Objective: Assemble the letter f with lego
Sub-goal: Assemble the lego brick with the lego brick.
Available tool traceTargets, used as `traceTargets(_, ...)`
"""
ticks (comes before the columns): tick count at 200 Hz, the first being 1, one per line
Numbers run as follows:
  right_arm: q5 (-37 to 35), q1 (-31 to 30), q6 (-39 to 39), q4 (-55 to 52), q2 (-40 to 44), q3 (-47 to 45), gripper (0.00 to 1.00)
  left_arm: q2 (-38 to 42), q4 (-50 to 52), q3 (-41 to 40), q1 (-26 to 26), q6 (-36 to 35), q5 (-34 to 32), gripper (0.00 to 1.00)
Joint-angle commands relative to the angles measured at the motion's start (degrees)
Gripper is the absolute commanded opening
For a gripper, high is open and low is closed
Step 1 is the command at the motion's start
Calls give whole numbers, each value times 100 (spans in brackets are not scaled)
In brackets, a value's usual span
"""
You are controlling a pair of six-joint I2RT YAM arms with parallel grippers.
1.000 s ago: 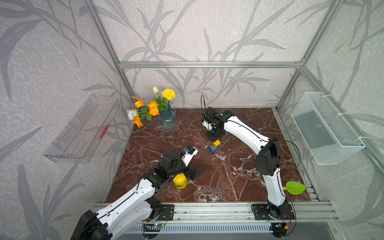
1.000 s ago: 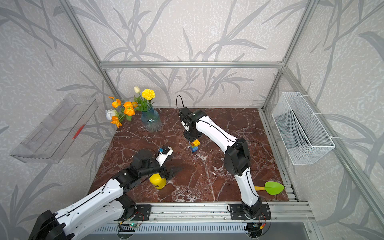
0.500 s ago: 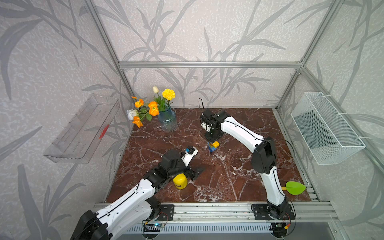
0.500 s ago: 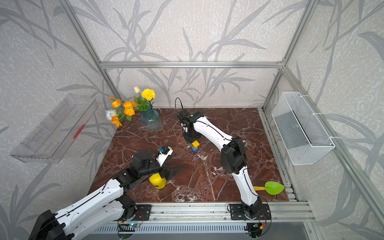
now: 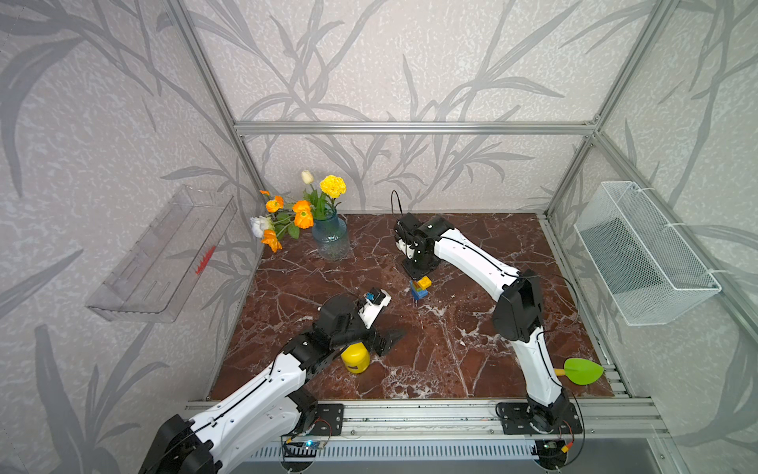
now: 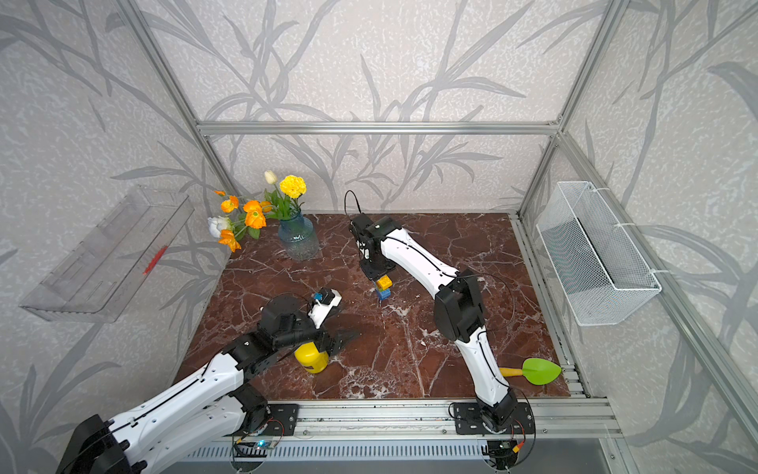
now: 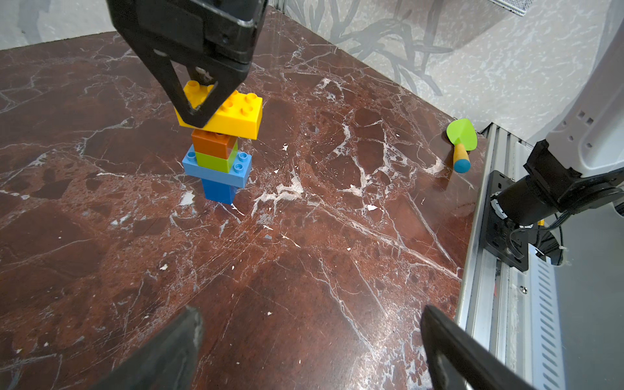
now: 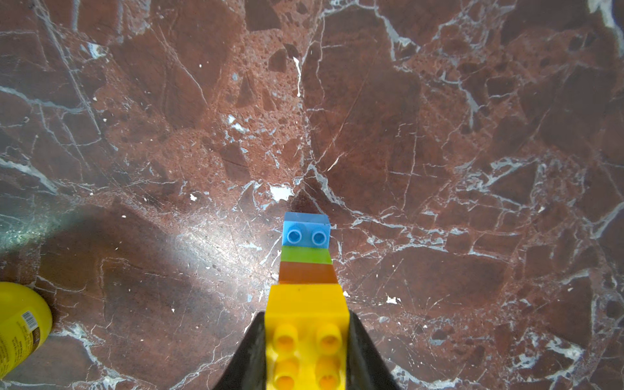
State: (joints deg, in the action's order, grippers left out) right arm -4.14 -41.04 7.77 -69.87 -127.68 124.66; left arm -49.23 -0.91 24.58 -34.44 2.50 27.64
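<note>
— Where's the f, and what am I holding?

— Your right fingers are closed on the yellow brick, pinching its long sides near one end. The rest of the f stands straight below them: orange brick, green brick, light-blue bar and dark-blue foot. The foot looks to rest on the worktop. Your left fingers stand wide with nothing between them, well apart from the f. The bottle sits just beside them.

— How will it handle?

— Light, hard, stiff plastic, I'd say, with smooth sides that could slip. It's tall on one small foot, so you could tip it easily. Hold it by those flat sides and push straight down. I can't tell whether the yellow brick is pressed home.

— Count?

— Five bricks, one of each colour, all under your right fingers. One bottle. One green tool, far from both pairs of fingers.
</note>
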Motion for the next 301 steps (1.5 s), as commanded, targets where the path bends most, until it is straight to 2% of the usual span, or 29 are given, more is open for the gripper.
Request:
traceTargets(1,-122,-11,188,-203,-73,112,25,63,-85,-68,23,-54,97,99)
traceTargets(173,-43,-10,477,-107,-48,-153,24,60,-103,-74,23,-55,137,99)
traceTargets(301,54,-10,727,-367,-414,-96,23,54,-103,-81,16,-40,145,99)
